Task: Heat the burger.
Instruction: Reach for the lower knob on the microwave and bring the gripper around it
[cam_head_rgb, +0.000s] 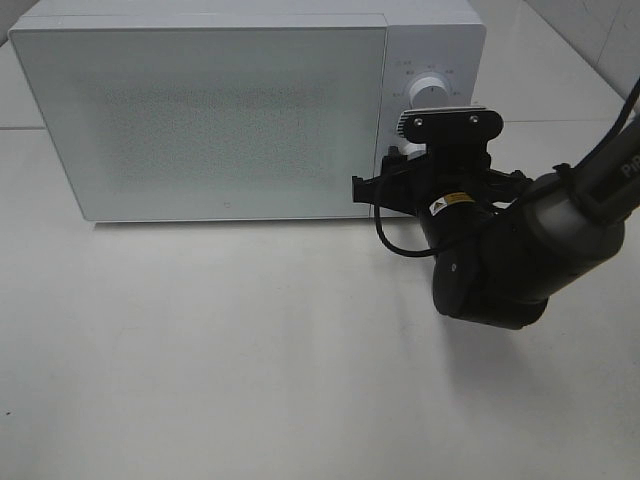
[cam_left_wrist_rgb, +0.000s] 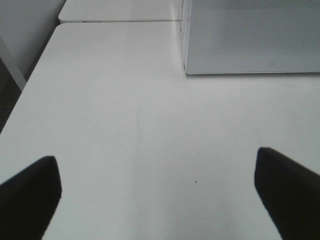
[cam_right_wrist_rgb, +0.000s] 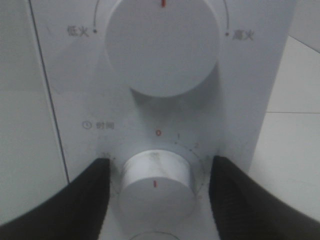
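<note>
The burger is out of view. A white microwave (cam_head_rgb: 200, 110) stands at the back of the table with its door closed; its corner also shows in the left wrist view (cam_left_wrist_rgb: 250, 35). My right gripper (cam_right_wrist_rgb: 160, 165) is up against the control panel, its black fingers (cam_right_wrist_rgb: 95, 195) on either side of the lower timer knob (cam_right_wrist_rgb: 156, 186) with small gaps showing, so it is open. The knob's red mark points up, toward the 0. In the exterior view the right arm (cam_head_rgb: 500, 260) covers that knob. My left gripper (cam_left_wrist_rgb: 156, 165) is open over bare table.
The upper power knob (cam_head_rgb: 430, 90) sits above the timer knob (cam_right_wrist_rgb: 162, 45). The white table (cam_head_rgb: 250, 350) stretches in front of the microwave. A seam to a second table (cam_left_wrist_rgb: 120, 20) runs behind it, and the table's left edge (cam_left_wrist_rgb: 25, 90) drops off.
</note>
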